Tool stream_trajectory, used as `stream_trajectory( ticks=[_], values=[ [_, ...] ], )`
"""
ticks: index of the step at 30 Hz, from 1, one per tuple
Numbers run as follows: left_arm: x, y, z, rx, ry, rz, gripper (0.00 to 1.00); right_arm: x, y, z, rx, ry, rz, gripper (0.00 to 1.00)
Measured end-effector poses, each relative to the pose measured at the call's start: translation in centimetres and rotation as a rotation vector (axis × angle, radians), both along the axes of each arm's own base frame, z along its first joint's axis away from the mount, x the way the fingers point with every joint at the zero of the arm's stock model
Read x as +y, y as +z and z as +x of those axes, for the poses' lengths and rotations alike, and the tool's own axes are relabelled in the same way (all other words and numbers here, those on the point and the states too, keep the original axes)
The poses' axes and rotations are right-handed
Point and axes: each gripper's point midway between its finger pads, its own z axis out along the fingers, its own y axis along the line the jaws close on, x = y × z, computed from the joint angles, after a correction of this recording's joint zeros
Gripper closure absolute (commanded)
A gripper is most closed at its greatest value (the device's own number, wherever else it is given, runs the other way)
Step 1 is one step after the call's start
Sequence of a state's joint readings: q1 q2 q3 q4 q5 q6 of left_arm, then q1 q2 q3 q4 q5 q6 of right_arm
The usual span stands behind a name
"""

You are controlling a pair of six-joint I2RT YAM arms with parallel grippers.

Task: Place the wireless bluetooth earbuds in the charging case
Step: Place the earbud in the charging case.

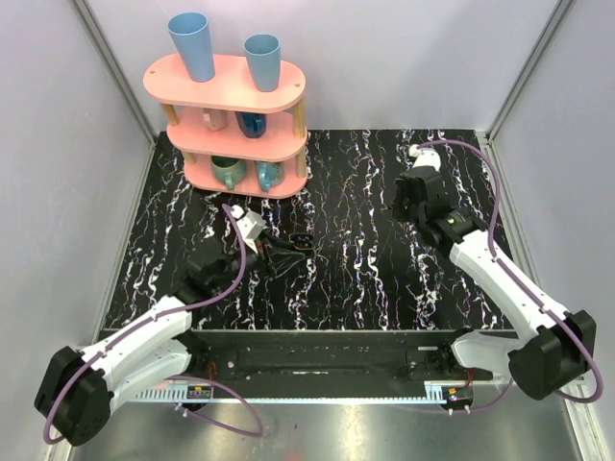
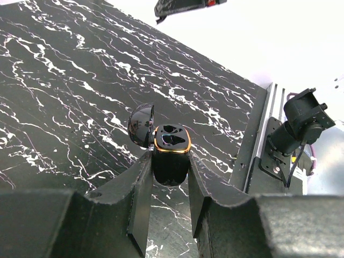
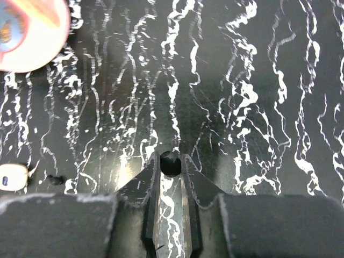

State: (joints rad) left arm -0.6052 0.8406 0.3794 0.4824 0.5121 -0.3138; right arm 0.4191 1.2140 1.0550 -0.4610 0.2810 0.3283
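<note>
the left claw (image 2: 169, 160) pinches the open charging case (image 2: 172, 142) by its base, lid tipped back, just in front of the pink shelf (image 1: 231, 91). the right claw (image 3: 171, 160), off to the shelf's right, is pressed onto a small dark round earbud (image 3: 171, 164) over the desk (image 3: 252, 80).

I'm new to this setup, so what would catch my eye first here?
The pink shelf with blue cups stands at the table's back left. Then the left gripper clamped on the open charging case, and the right gripper pinching a small dark round piece.
</note>
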Motion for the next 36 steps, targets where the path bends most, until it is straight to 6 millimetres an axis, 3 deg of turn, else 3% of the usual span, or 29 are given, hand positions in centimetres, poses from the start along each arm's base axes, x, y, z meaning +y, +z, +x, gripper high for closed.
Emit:
stream_trajectory(
  ticks=[8, 19, 25, 36],
  values=[
    [-0.7, -0.5, -0.2, 0.030, -0.040, 0.021, 1.00, 5.3, 4.8, -1.9, -0.144, 0.246, -0.139, 1.00],
    [-1.2, -0.3, -0.4, 0.037, -0.073, 0.026, 1.00, 12.5, 8.5, -6.2, -0.283, 0.543, -0.280, 1.00],
    [-1.3, 0.2, -0.3, 0.032, -0.077, 0.022, 1.00, 15.7, 8.2, -8.3, -0.292, 0.657, -0.370, 1.00],
    [-1.4, 0.4, -0.2, 0.036, -0.073, 0.017, 1.00, 19.0, 7.2, -11.2, -0.295, 0.759, -0.431, 1.00]
  ],
)
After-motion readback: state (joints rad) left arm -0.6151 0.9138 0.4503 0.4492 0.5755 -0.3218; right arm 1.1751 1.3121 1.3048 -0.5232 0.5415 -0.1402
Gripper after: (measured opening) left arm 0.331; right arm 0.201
